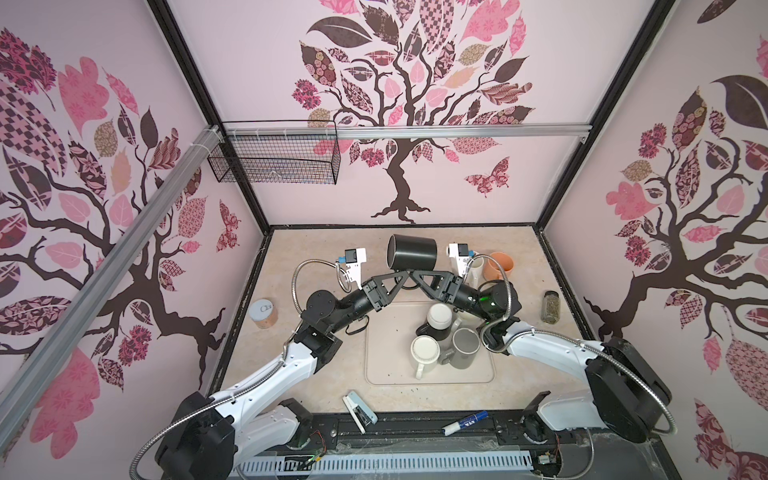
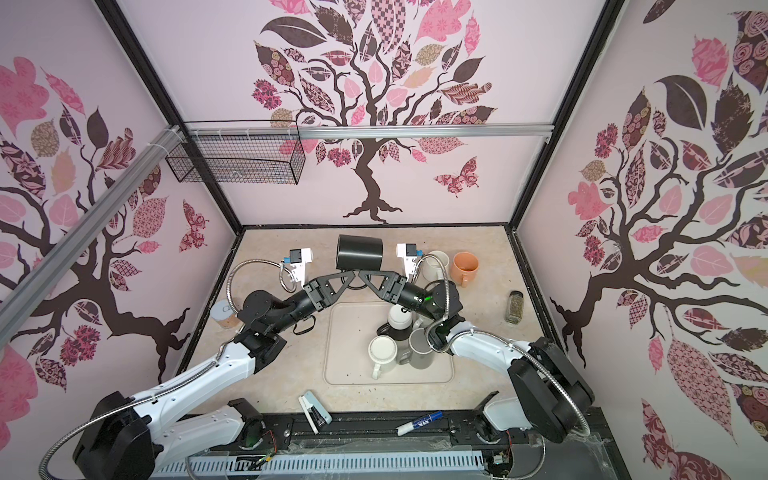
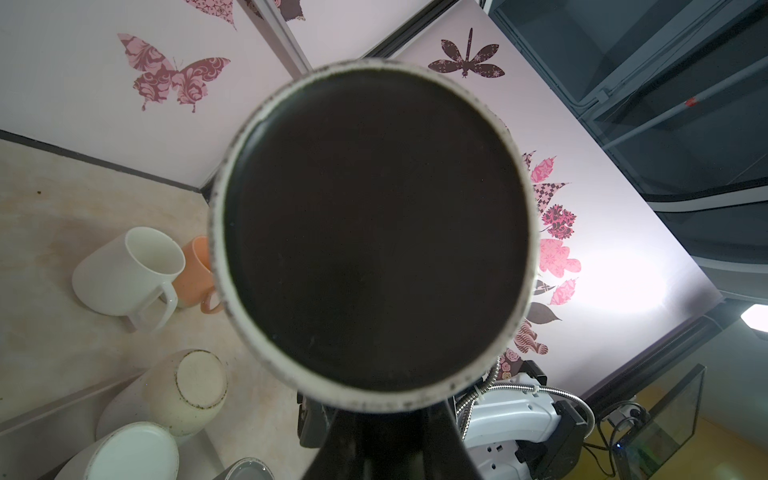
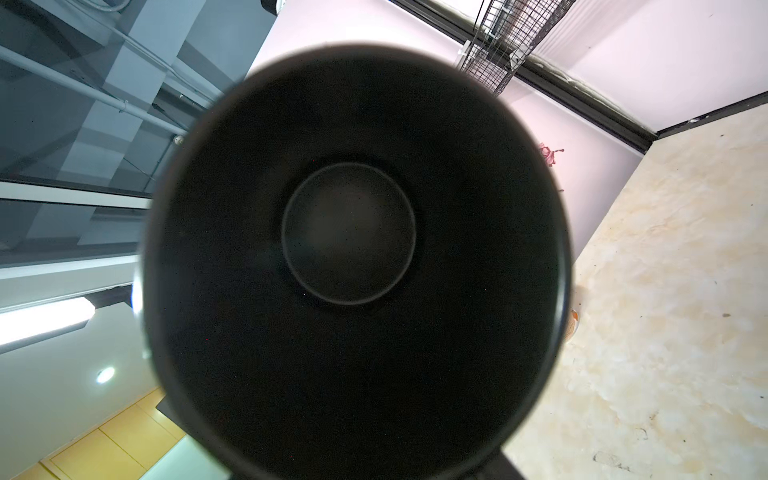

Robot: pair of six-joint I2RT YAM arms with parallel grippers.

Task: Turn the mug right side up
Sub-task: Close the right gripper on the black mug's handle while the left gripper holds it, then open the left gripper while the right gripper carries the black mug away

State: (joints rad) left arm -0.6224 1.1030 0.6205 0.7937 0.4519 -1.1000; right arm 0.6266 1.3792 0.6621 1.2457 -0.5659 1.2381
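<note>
We hold the mug (image 1: 412, 252) sideways in the air above the far middle of the tabletop (image 1: 316, 365), the left pincer (image 1: 405, 275) pinching it from below. We cannot tell whether the right pincer (image 1: 415, 274) grips. Half the turn remains.

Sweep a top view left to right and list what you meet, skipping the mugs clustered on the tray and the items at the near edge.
lidded jar → black mug, raised off the table → white mug → orange mug → spice jar

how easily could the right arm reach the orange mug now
Probably yes: the orange mug stands upright on that arm's side with nothing over it, though the white mug crowds it and the right gripper is at the raised black mug.
</note>
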